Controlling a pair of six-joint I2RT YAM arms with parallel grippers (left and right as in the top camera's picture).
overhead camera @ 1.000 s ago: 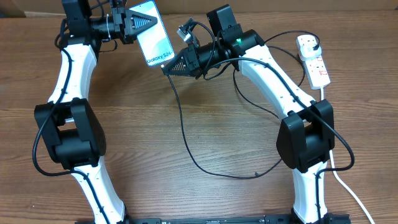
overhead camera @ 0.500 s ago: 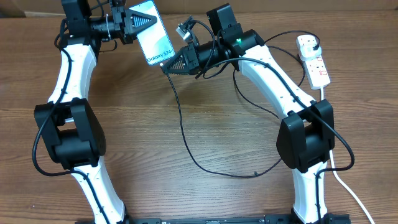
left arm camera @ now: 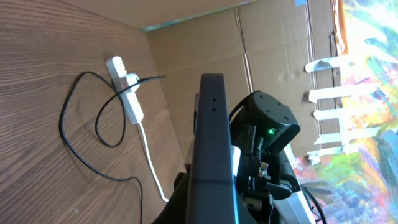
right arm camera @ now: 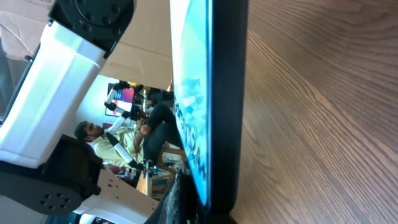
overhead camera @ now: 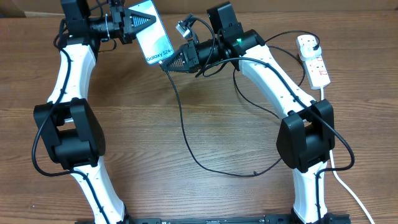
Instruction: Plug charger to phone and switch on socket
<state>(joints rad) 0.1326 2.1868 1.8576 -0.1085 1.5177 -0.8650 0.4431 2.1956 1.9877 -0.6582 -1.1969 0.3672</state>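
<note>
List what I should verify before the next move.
1. Left tool gripping phone: ok.
2. Right tool shut on charger near its tip: ok.
3. Tip lined up with the phone's port: cannot tell, hidden in every view.
4. Charger's plug seated in socket: ok.
5. Socket switched on: cannot tell, too small to read.
6. Slack in the charger between the right tool and the socket: ok.
</note>
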